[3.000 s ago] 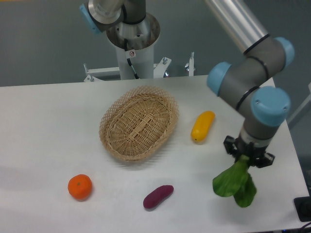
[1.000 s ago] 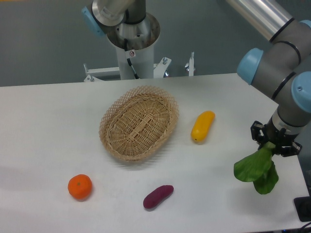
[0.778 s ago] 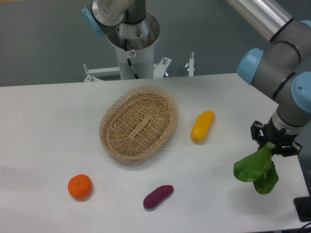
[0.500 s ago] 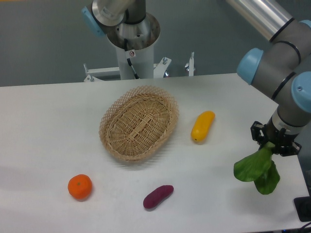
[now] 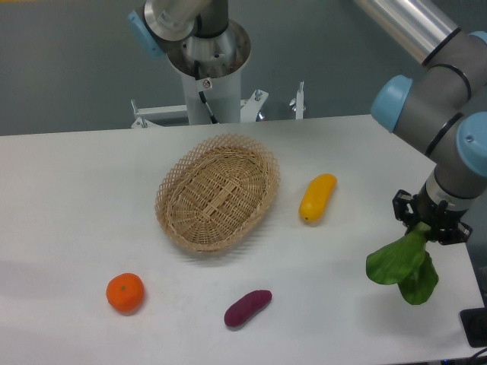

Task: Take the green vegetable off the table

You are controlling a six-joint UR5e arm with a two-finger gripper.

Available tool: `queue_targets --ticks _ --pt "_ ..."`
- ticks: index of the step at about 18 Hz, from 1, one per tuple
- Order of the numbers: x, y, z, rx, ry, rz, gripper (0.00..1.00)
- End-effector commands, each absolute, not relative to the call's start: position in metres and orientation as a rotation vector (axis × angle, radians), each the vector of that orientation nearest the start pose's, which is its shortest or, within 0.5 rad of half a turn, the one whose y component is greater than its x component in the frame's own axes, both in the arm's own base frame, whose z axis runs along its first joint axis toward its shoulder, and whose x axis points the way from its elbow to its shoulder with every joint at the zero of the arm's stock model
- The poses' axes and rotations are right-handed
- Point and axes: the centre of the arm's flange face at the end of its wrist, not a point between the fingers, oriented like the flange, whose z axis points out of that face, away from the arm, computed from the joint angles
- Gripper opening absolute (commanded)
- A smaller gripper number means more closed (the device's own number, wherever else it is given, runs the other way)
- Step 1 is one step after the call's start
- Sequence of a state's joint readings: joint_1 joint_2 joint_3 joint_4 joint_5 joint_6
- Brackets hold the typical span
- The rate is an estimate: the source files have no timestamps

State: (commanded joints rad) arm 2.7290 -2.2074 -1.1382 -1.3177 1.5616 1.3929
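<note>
Hanging near the right edge of the table (image 5: 91, 182), the gripper (image 5: 430, 225) points straight down with its two fingers closed on the pale stem end of the green vegetable (image 5: 402, 262). The broad dark leaves droop below the fingers and spread out to the left and downward, ending just inside the table's right edge. Whether the leaf tips brush the white surface or hang a little above it is hard to tell from this single fixed camera; the stem end itself looks lifted clear. The grey arm with its blue joint caps rises from the gripper toward the upper right corner and out of view.

Left of the gripper, well apart from it, a yellow squash (image 5: 317, 198) lies tilted on the tabletop, its upper end leaning right. Just beside the squash, further left, sits an oval wicker basket (image 5: 218, 193) with nothing visible inside it. Near the front edge, a purple sweet potato (image 5: 248, 307) lies at a slant, and to its left an orange (image 5: 125, 293) rests alone. Behind the basket, at the far edge of the table, stands the arm's round metal base column (image 5: 207, 65) on a white bracket.
</note>
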Motion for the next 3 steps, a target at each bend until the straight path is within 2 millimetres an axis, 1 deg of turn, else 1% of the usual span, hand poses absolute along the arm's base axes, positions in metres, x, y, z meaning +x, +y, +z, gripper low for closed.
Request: queue_targets --ticks 3 --pt "-0.6245 0.4211 0.3302 -3.096 0.368 0.069 0.07"
